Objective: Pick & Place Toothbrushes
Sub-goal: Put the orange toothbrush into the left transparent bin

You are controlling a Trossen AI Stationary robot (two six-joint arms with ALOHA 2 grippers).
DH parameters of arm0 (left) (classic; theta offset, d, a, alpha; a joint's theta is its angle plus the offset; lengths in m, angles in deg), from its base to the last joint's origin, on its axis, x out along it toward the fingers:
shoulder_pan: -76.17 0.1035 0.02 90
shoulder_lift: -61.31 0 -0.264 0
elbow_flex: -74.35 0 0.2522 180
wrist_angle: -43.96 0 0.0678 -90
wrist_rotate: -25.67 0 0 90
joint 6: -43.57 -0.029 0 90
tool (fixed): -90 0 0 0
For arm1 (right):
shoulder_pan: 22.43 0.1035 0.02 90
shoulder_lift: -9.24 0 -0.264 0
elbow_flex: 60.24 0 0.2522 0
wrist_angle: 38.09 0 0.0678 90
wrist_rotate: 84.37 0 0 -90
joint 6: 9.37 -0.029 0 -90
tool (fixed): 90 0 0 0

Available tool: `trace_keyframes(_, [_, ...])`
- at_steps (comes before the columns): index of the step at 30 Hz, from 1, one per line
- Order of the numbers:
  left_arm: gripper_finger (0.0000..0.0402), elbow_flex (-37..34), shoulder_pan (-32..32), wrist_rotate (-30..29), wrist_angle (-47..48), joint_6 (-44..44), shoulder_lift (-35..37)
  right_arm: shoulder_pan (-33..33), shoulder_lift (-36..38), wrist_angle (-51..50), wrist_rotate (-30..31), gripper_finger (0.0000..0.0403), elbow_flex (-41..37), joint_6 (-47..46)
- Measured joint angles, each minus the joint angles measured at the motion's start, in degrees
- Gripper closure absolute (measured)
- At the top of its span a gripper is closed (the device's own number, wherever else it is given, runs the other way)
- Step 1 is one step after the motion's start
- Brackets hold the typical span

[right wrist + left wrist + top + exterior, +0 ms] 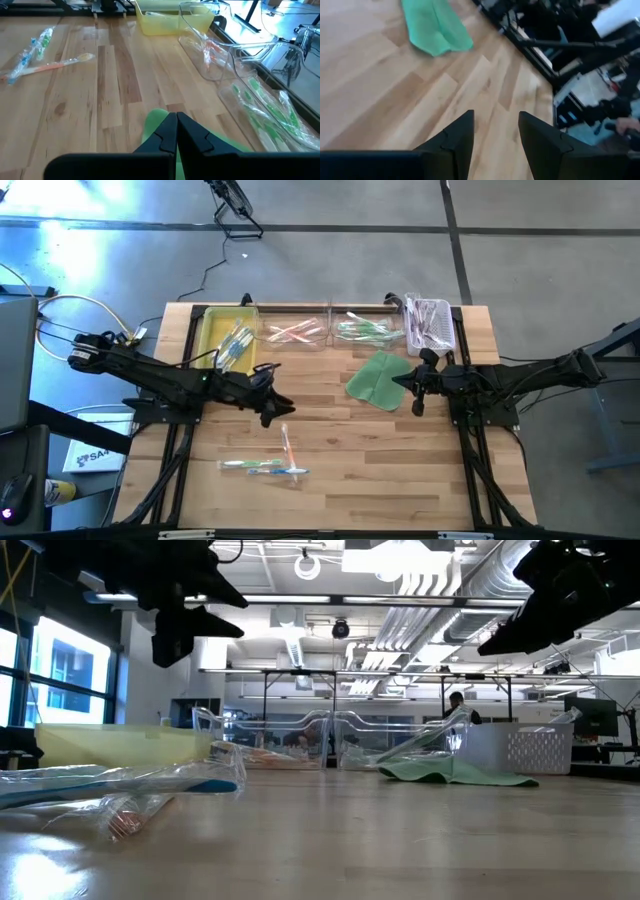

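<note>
Three wrapped toothbrushes (pixel 268 464) lie loose on the wooden table near its front edge, one orange (pixel 60 65), one blue and one green. More toothbrushes lie in the yellow tray (pixel 212 340), the two clear trays (pixel 295 332) (pixel 365 330) and the white basket (pixel 430 322) along the far edge. My left gripper (pixel 277 406) hangs open above the table's middle, with nothing between its fingers (pixel 460 142). My right gripper (pixel 415 395) is shut and hangs over the right part of a flat green cloth (pixel 378 380), high above it in the low view (pixel 540 620).
The green cloth (pixel 435 25) lies flat right of the middle, in front of the clear trays. Bare wood stretches between the two grippers and along the front right. Black frame rails run along the table's edges. A person shows far off in the room behind.
</note>
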Motion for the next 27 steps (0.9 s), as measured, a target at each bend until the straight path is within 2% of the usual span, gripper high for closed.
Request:
trace_keyframes(4, [0.0263,3.8,0.0,-2.5,4.5,-0.1,-0.1,0.0,0.0,-2.0,0.0,0.0401,0.0,0.0])
trace_keyframes(10, [0.0297,11.8,0.0,-2.4,15.3,2.1,-5.5,0.0,0.0,-2.8,0.0,0.0401,0.0,0.0])
trace_keyframes(14, [0.0315,16.6,0.0,1.4,22.2,6.7,-11.3,0.0,0.0,-3.4,-0.1,0.0401,0.0,-0.4])
trace_keyframes(21, [0.0333,24.6,0.0,13.5,34.2,16.4,-17.4,0.0,0.0,-4.2,-0.4,0.0401,0.0,-0.6])
trace_keyframes(24, [0.0335,27.0,0.0,14.9,40.4,18.4,-18.2,0.0,-0.1,-4.8,-0.4,0.0401,0.0,-0.7])
trace_keyframes(27, [0.0335,27.8,0.0,13.9,47.6,18.5,-18.8,0.0,-0.5,-5.6,-0.4,0.0401,0.0,-0.9])
